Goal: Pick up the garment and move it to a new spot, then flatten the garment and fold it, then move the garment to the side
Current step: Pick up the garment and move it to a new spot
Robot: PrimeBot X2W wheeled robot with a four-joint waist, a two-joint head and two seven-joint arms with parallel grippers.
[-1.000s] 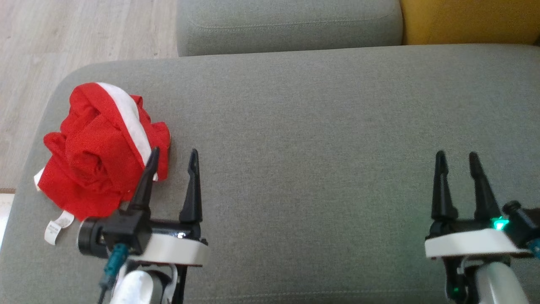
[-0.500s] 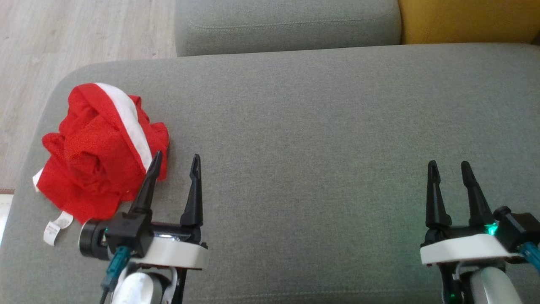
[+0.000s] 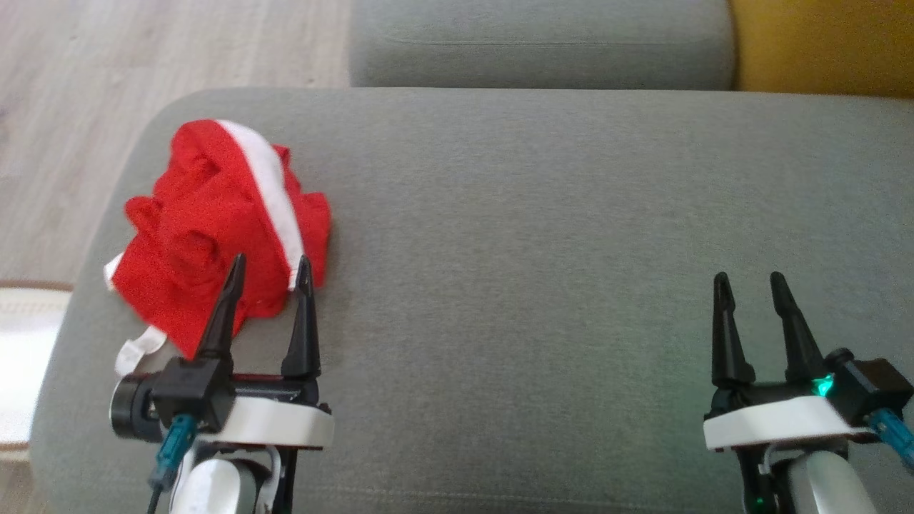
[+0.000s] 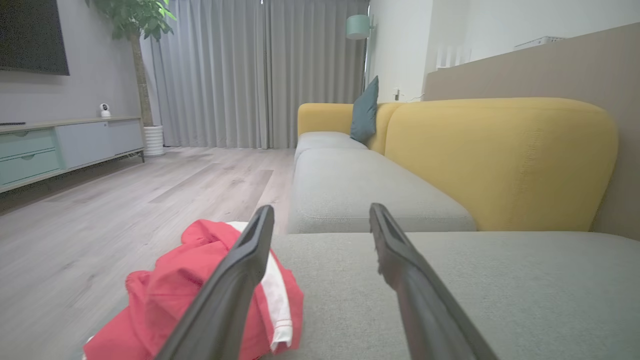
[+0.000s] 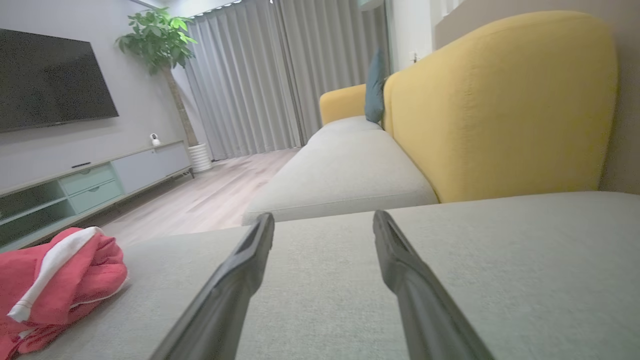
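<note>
The garment [image 3: 214, 228] is a crumpled red heap with a white stripe, lying near the left end of the grey sofa seat [image 3: 535, 235]. My left gripper [image 3: 270, 265] stands open just in front of the heap's near right edge, its fingertips overlapping the cloth in the head view, nothing between them. In the left wrist view the garment [image 4: 195, 280] lies low on the left, partly behind the left finger. My right gripper [image 3: 748, 283] hovers open over bare cushion at the right. The right wrist view has the garment [image 5: 55, 275] far left.
Beyond the seat is a second grey cushion [image 3: 535, 43] and a yellow backrest [image 3: 821, 43]. Wooden floor [image 3: 86, 86] drops off past the seat's left edge, close to the garment. A TV cabinet [image 5: 90, 185] and a potted plant [image 5: 160, 45] stand across the room.
The head camera has shifted, so the scene sits further right. My left gripper now lines up with the garment's near edge instead of beside it. Both grippers stay open.
</note>
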